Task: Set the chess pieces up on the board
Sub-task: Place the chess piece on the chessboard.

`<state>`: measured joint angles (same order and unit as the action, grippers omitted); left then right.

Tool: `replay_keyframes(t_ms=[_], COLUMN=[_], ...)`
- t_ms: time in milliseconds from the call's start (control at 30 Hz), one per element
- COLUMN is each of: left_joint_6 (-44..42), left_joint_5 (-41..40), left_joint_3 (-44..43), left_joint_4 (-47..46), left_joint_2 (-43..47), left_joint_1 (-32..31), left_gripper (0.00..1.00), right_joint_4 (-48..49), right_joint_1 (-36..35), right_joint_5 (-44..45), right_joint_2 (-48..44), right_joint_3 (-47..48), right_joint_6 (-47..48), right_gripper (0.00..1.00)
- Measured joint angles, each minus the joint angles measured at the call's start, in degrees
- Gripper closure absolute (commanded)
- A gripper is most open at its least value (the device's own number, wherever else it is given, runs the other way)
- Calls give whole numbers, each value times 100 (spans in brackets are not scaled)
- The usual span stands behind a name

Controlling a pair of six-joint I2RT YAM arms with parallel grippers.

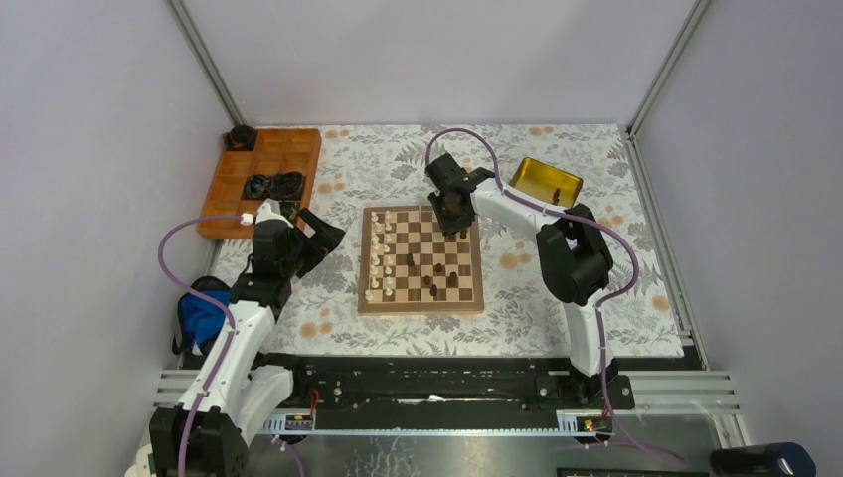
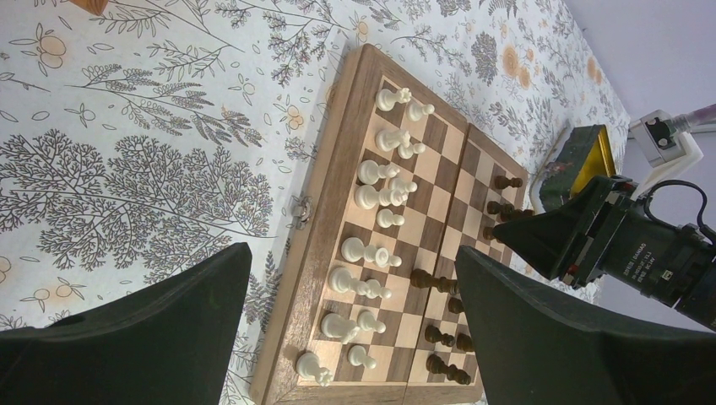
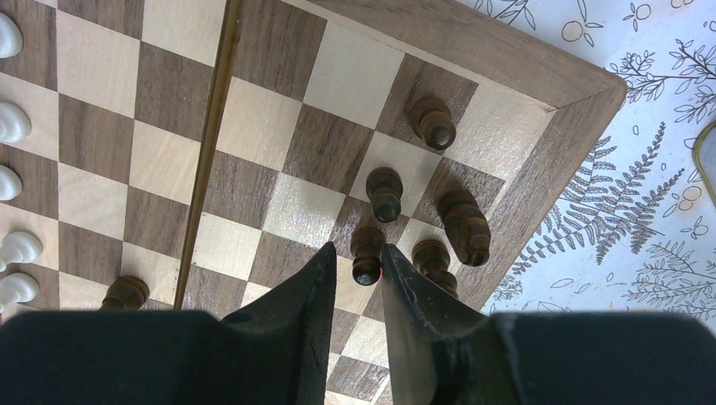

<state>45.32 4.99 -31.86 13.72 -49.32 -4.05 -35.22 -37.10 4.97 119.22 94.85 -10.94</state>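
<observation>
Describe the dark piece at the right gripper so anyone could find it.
Find the wooden chessboard, then its far right corner, where dark pieces cluster. It is the small dark pawn flanked by the right gripper; its neighbours stand free.

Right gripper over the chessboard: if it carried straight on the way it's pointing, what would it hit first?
Probably the dark pawn standing between its fingers, then the board beneath. The right gripper points down at it; whether the fingers already touch the pawn is unclear.

Top overhead, far; left wrist oblique; right wrist close; all share board
</observation>
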Motion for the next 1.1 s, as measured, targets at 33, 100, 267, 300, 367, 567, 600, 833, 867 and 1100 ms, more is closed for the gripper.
replay_keyframes(t_ms=[33, 100, 267, 300, 367, 567, 600, 833, 867, 1100], left_joint_6=[0, 0, 0, 0, 0, 0, 0, 0, 0, 0], left_joint_5=[0, 0, 0, 0, 0, 0, 0, 0, 0, 0], left_joint_3=[0, 0, 0, 0, 0, 0, 0, 0, 0, 0], left_joint_4=[2, 2, 2, 0, 2, 2, 0, 2, 0, 0], left_joint_2=[0, 0, 0, 0, 0, 0, 0, 0, 0, 0], left_joint_1=[0, 0, 0, 0, 0, 0, 0, 0, 0, 0], left_gripper=[1, 1, 1, 1, 1, 1, 1, 1, 1, 1], right_joint_4=[0, -2, -2, -2, -2, -2, -2, 0, 0, 2], right_joint_1=[0, 0, 0, 0, 0, 0, 0, 0, 0, 0], right_joint_5=[0, 2, 0, 0, -2, -13, -13, -96, -114, -146], right_joint_2=[0, 0, 0, 0, 0, 0, 0, 0, 0, 0], right_joint_3=[0, 0, 0, 0, 0, -9, -13, -31, -35, -44], right_joint_6=[2, 2, 2, 2, 0, -2, -2, -4, -7, -7], right_gripper=[66, 66, 66, 66, 66, 66, 66, 66, 66, 66])
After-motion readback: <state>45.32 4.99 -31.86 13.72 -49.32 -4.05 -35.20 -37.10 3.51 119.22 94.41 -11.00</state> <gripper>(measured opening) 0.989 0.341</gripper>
